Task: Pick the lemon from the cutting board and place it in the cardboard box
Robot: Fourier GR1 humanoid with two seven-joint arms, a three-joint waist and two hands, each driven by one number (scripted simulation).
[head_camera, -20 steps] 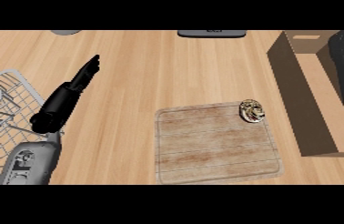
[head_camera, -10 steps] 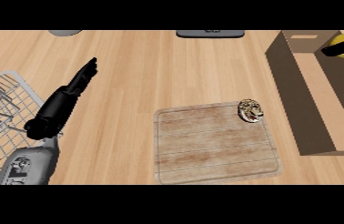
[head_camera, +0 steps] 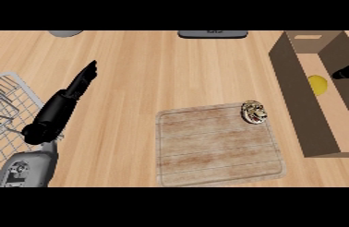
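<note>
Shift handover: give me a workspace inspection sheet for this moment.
Surface: wooden counter.
Job's things: lemon inside cardboard box; cutting board carries no lemon.
Clutter: small round patterned object at board's far right corner; wire rack at left edge.
Robot hands: left robot hand closed, fingers straight, resting; right robot hand only a dark tip over the box.
Cables: nothing seen.
Surroundings: dark item and grey item at far edge.

A light wooden kitchen counter [head_camera: 170,69] carries a pale, square wooden cutting board [head_camera: 218,147] at centre right, with an open brown cardboard box [head_camera: 303,97] just beside it at the right edge. A grey wire rack [head_camera: 17,101] sits at the left edge. A dark flat object [head_camera: 213,33] and a grey rounded object [head_camera: 66,33] lie along the far edge.
</note>
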